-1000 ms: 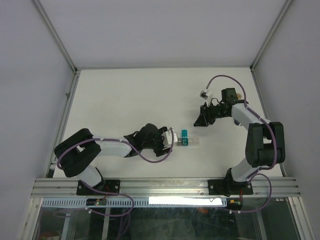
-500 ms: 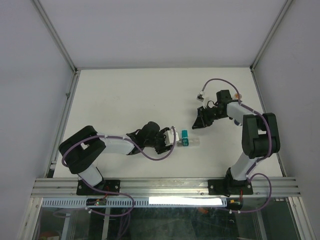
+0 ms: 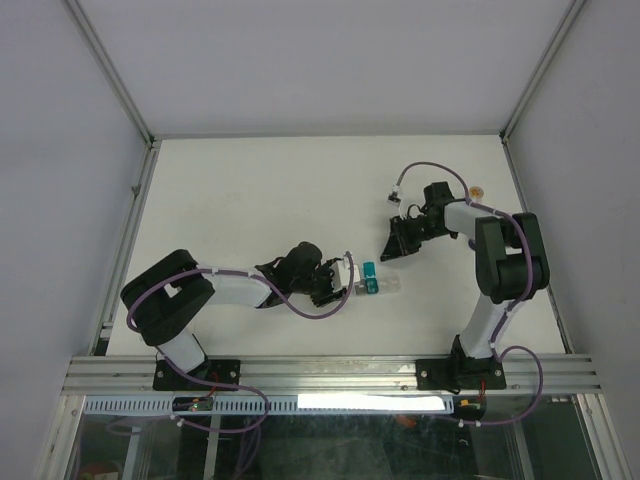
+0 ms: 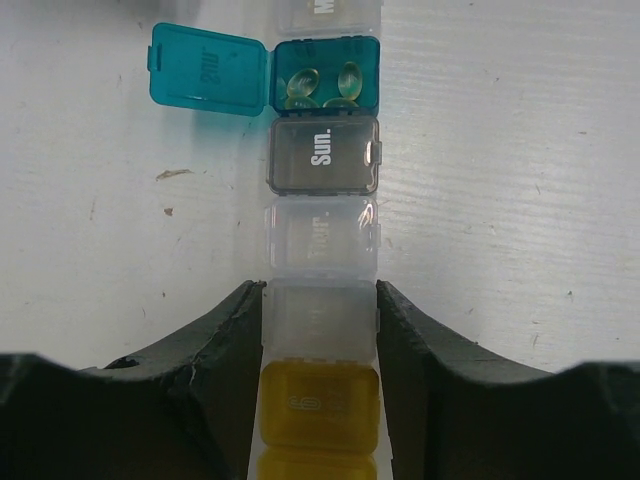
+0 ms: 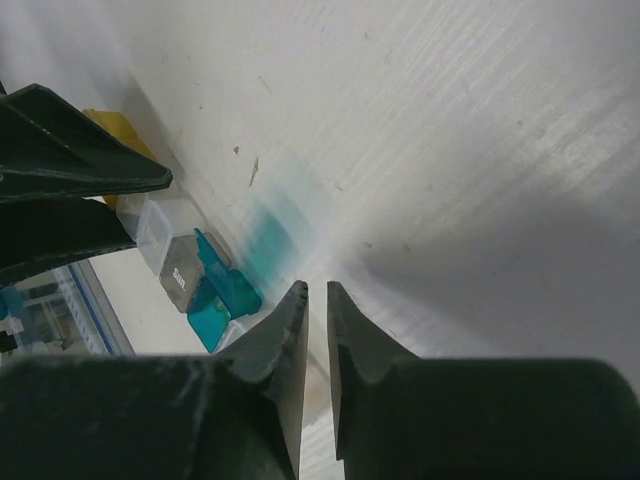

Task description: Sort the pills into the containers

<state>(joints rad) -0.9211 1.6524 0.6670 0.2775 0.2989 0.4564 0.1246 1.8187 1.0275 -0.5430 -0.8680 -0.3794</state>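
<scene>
A strip of tiny pill boxes lies on the white table. In the left wrist view the teal box [image 4: 325, 80] stands open with its lid [image 4: 208, 70] flipped left and yellowish pills [image 4: 305, 85] inside. Below it come a grey "Sun." box [image 4: 322, 155], a clear box [image 4: 322, 235] and a yellow box [image 4: 320, 405]. My left gripper [image 4: 320, 290] is shut on the clear box beside the yellow one; it also shows in the top view [image 3: 350, 278]. My right gripper [image 3: 388, 250] hovers just right of the teal box [image 3: 369, 270]. Its fingers [image 5: 316, 288] are almost together, and nothing shows between them.
A small orange speck [image 3: 477, 191] lies on the table at the far right, beside the right arm. White walls with metal rails [image 3: 130, 195] close in the table on the left, back and right. The right wrist view shows the left gripper's dark fingers [image 5: 70, 175] by the yellow box [image 5: 120, 130].
My right gripper has moved left and toward me, closer to the open teal box. The left gripper has closed on the strip, shifted only slightly.
</scene>
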